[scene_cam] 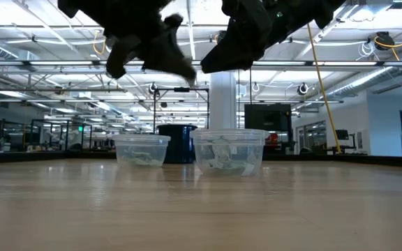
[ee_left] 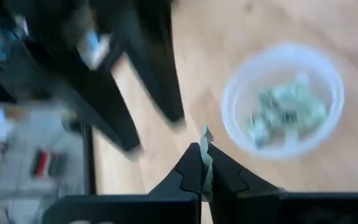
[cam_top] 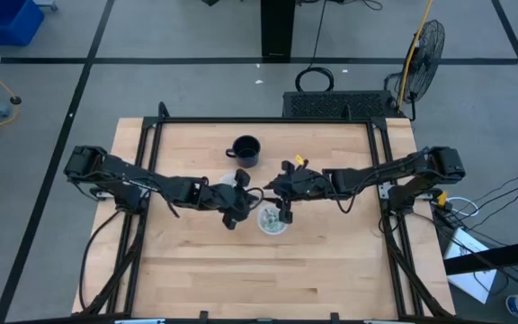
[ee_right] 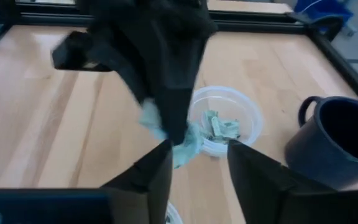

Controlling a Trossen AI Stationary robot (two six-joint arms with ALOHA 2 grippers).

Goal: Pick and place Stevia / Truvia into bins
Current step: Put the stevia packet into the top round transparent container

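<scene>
A wooden table [cam_top: 241,270] is seen from above, with two dark arms meeting near its middle. From the left, the left gripper [ee_left: 202,177] hangs above the table with its fingers pressed together on a pale green packet [ee_left: 205,155], which stands edge-up between the tips. Just beside it sits one clear cup [ee_left: 283,99] holding several green and white packets. Behind the grippers stands a black mug [cam_top: 245,150]. To the right, the right gripper [ee_right: 197,158] has its fingers spread apart, with nothing gripped; the left gripper's packet shows in front of them. A second clear cup [cam_top: 272,220], also holding packets, sits under the right gripper.
</scene>
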